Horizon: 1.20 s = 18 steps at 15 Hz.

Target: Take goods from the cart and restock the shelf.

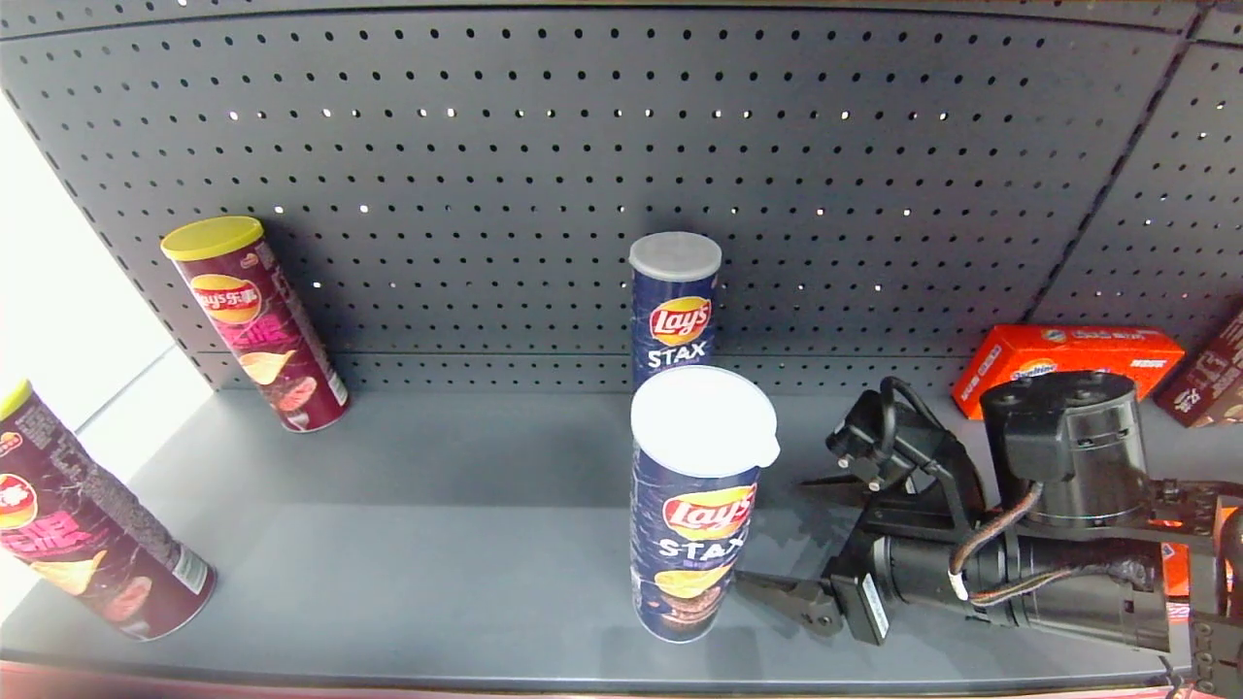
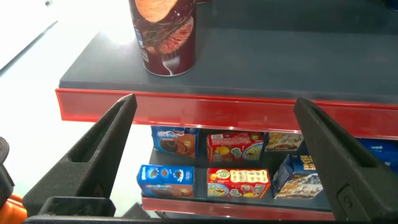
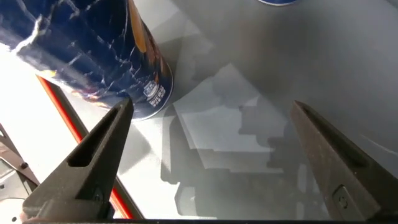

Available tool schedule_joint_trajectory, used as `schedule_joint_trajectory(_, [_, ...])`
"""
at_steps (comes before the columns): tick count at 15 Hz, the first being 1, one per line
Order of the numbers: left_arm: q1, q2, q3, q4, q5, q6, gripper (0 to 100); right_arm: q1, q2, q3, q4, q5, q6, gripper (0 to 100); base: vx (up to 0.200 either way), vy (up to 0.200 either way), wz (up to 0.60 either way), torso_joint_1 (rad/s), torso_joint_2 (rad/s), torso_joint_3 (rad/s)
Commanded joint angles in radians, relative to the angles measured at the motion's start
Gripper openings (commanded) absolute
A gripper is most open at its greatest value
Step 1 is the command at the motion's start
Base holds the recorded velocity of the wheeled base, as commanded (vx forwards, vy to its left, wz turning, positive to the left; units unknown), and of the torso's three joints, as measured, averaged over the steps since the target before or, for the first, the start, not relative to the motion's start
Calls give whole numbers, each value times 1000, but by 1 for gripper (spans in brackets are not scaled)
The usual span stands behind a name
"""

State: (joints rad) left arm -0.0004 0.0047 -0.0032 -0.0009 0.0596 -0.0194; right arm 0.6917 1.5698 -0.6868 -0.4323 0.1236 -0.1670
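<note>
Right gripper (image 1: 777, 532): I see it released, fingers spread wide and low over the shelf (image 1: 437, 544), nothing between them. The front blue can (image 1: 694, 505) stands upright just beside its near finger, close to the shelf's front edge.

Left gripper (image 2: 214, 155): likewise released and holding nothing, out in front of the red edge strip (image 2: 205, 109).

Surface: a flat grey shelf board backed by a dark perforated panel (image 1: 486, 146). Through the left wrist camera I see lower shelves (image 2: 186, 202) stocked with small boxes.

Count: two blue cans, the rear blue can (image 1: 673, 311) directly behind the front one by the panel. Two maroon cans, one at back left (image 1: 257, 325) and one at front left (image 1: 87, 524), both upright. One orange box (image 1: 1063, 364) lies at back right, with a dark red box (image 1: 1214, 379) beside it
</note>
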Motion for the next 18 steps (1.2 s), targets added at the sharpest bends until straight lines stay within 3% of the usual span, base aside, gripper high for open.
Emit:
schedule_joint_trajectory(1, [0,1,0,-1,0,-1,100,-8,-7,-2,0,1,0,100,0,0,0,0,0,0])
schedule_joint_trajectory(18, [0,1,0,-1,0,-1,100,5,-19,3,0,-1,1,100,0,0,0,0,0,0])
